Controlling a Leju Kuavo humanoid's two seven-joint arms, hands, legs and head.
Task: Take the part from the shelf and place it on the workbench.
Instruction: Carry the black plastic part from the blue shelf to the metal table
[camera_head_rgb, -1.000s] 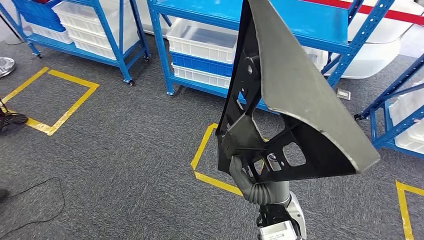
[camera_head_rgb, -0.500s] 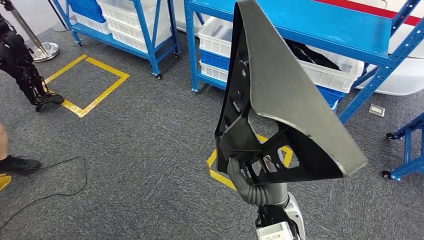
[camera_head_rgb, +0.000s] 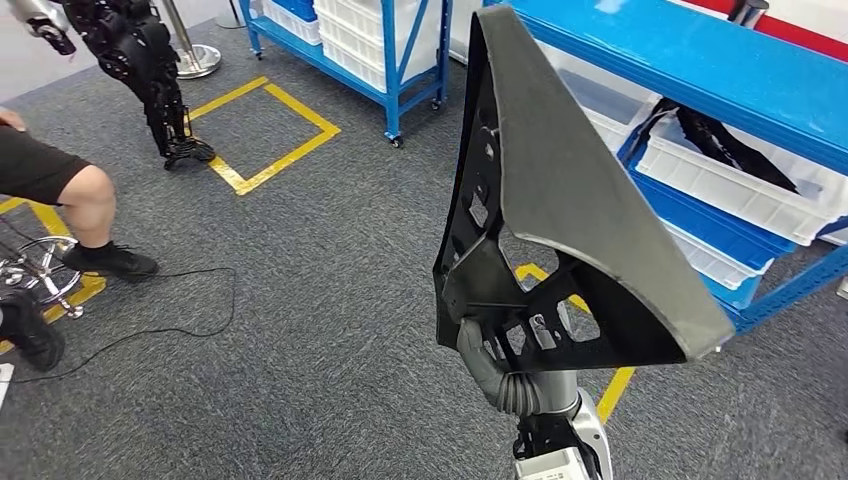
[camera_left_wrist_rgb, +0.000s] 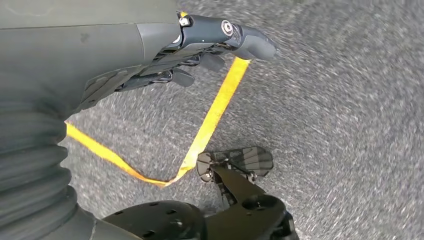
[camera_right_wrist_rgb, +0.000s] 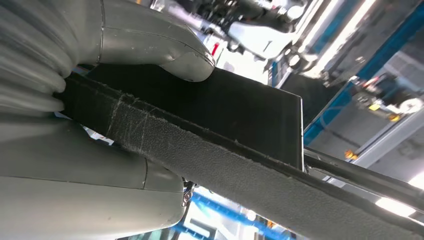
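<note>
The part (camera_head_rgb: 580, 220) is a large triangular panel, grey felt on one face and a black plastic frame with cut-outs on the other. It stands upright in the middle of the head view, point up. My right hand (camera_head_rgb: 490, 365) grips it by the lower black frame. In the right wrist view the thumb (camera_right_wrist_rgb: 150, 45) presses on the part's dark panel (camera_right_wrist_rgb: 225, 105) and its felt edge. My left hand (camera_left_wrist_rgb: 200, 55) hangs over the grey carpet with fingers stretched out and nothing in them.
A blue shelf with white bins (camera_head_rgb: 760, 190) stands at the right, one bin holding black parts (camera_head_rgb: 720, 140). Another blue shelf (camera_head_rgb: 380, 40) is at the back. A seated person's leg (camera_head_rgb: 70, 195), another robot's dark legs (camera_head_rgb: 150, 70), a floor cable (camera_head_rgb: 180, 310) and yellow tape (camera_head_rgb: 270, 130) lie left.
The whole scene has slid to the right in the picture, so the camera has turned left; a person and a dark robot now show at left. The part stays in my right hand's grip.
</note>
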